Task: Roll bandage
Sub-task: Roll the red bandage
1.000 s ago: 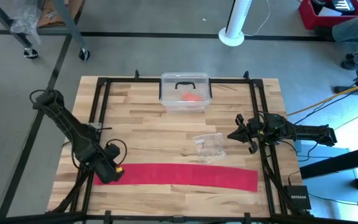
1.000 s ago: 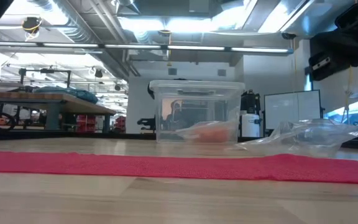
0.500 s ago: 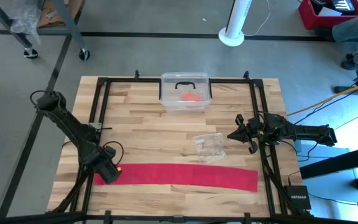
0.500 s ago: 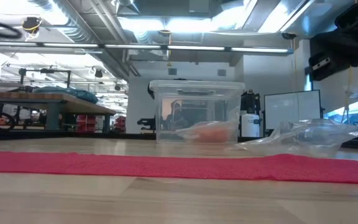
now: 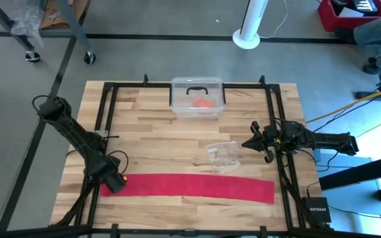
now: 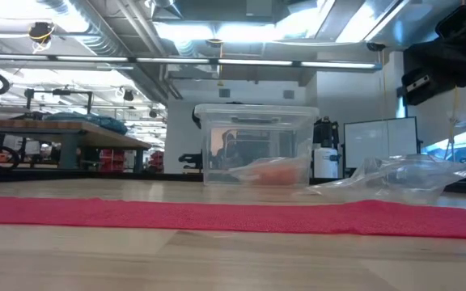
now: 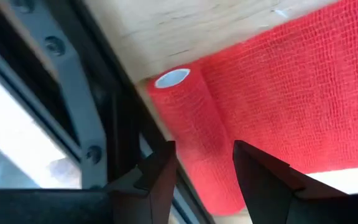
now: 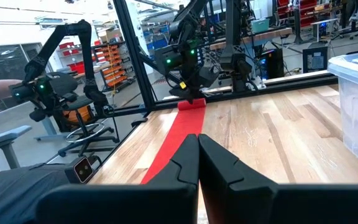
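Observation:
The bandage [image 5: 190, 187] is a long bright red band lying flat along the table's near side. Its left end is wound into a small roll [image 7: 191, 130] around a white core, and the roll rests on the wood beside the black frame rail. My left gripper [image 5: 113, 183] points down over that roll. It is open, with one finger on either side of the roll [image 7: 204, 177], and I see no touch. My right gripper [image 5: 251, 143] stays shut and level at the table's right side, well away from the bandage.
A clear plastic box [image 5: 197, 99] holding an orange-red lump stands at the far middle. A crinkly clear bag [image 5: 222, 155] lies just beyond the bandage, right of centre. Black frame rails [image 5: 104, 132] run along the table's edges. Bare wood lies between box and bandage.
My left gripper has come down onto the bandage's left end, shifting slightly toward the table's left edge and turning a little. The bandage has not moved.

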